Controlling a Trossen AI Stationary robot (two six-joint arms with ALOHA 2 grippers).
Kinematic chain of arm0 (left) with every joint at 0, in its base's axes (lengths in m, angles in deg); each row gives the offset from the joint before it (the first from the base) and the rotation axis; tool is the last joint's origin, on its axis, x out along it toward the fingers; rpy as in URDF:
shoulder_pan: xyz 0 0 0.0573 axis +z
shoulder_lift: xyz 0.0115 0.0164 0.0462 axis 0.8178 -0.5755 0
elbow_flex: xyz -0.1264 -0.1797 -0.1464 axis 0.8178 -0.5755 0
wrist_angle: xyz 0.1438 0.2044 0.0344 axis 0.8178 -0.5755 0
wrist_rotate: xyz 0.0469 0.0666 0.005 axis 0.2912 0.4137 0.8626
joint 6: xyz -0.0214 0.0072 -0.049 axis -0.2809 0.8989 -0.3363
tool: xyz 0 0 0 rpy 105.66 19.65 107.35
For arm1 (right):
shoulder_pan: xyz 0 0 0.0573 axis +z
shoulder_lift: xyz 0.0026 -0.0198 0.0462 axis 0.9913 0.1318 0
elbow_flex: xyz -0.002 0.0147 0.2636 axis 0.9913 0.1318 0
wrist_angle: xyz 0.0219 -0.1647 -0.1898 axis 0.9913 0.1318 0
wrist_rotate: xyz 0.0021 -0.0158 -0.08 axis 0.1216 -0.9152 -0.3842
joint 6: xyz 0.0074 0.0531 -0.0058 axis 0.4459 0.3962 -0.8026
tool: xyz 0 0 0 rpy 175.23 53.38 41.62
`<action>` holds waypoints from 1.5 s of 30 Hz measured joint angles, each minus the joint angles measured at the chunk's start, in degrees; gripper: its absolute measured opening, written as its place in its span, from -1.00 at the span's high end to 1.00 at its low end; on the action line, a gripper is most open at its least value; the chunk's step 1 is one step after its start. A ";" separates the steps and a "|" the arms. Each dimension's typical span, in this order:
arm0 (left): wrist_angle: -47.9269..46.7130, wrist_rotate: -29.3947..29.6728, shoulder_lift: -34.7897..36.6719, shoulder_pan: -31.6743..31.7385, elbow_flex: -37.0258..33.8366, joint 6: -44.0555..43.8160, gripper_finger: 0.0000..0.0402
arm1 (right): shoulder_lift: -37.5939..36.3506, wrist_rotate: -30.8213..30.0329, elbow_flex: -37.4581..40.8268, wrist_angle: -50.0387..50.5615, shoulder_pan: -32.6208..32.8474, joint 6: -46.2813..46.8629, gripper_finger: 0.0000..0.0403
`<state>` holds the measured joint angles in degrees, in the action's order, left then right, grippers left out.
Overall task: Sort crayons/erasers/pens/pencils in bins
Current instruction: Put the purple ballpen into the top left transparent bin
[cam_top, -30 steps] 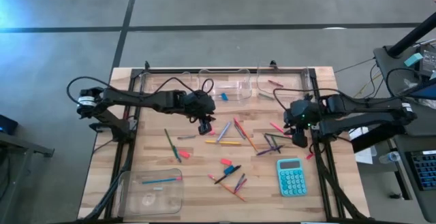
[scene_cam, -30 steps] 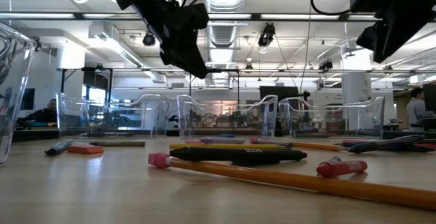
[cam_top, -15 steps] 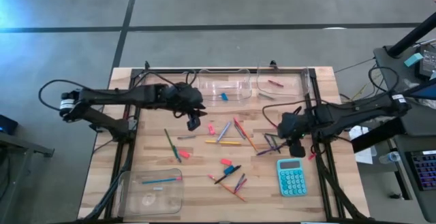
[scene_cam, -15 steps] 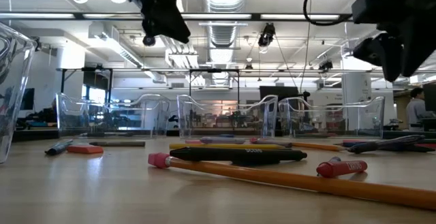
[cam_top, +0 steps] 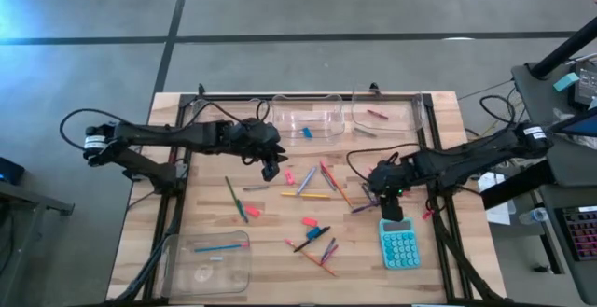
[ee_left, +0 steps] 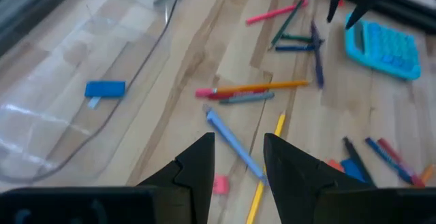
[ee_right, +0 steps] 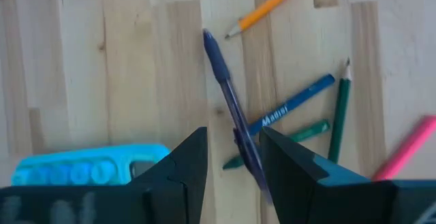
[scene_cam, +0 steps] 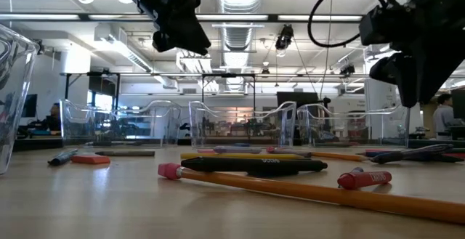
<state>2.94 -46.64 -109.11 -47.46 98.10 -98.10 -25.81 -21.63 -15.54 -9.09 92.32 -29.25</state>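
Note:
Pencils, pens, crayons and erasers lie scattered on the wooden table [cam_top: 270, 223]. My left gripper [cam_top: 270, 169] hangs open and empty above the table's middle, near the far bins; below it lie a light-blue pencil [ee_left: 231, 142] and a yellow pencil [ee_left: 262, 176]. My right gripper [cam_top: 390, 204] is open above the table, just beyond the teal calculator [cam_top: 399, 242]. A dark purple pen [ee_right: 228, 94] lies flat on the wood under its fingers, beside a blue pencil [ee_right: 293, 108] and a green one [ee_right: 338, 115]. A blue eraser [ee_left: 105, 89] lies in a far bin [cam_top: 303, 120].
A second far bin [cam_top: 382, 116] holds a red crayon. A near-left bin [cam_top: 207, 258] holds a blue pencil. More sticks and pink erasers lie near the table's front middle [cam_top: 312, 237]. A black frame runs along the table's sides.
My right gripper has sunk and gone toward the table's front edge, ending over the purple pen beside the calculator. My left gripper has risen and drawn back a little toward the table's left. Nothing on the table has moved.

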 joint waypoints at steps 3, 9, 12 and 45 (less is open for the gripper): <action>0.18 0.00 -0.17 -0.02 -0.04 0.00 0.44 | 2.20 0.00 0.00 -0.06 0.00 -0.42 0.39; 0.62 0.00 -0.17 -0.02 -0.04 0.15 0.44 | 7.45 0.00 0.00 -1.13 0.00 -0.61 0.39; 0.67 0.00 -0.17 -0.02 -0.04 0.35 0.44 | 10.24 -0.02 0.00 -1.26 0.00 -1.53 0.39; 1.29 0.00 -0.17 -0.04 -0.30 0.35 0.44 | 12.16 -0.50 0.09 -0.20 1.51 -2.31 0.78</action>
<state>4.23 -46.64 -109.29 -47.51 97.79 -97.75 -13.65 -22.13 -15.45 -9.29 93.83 -31.56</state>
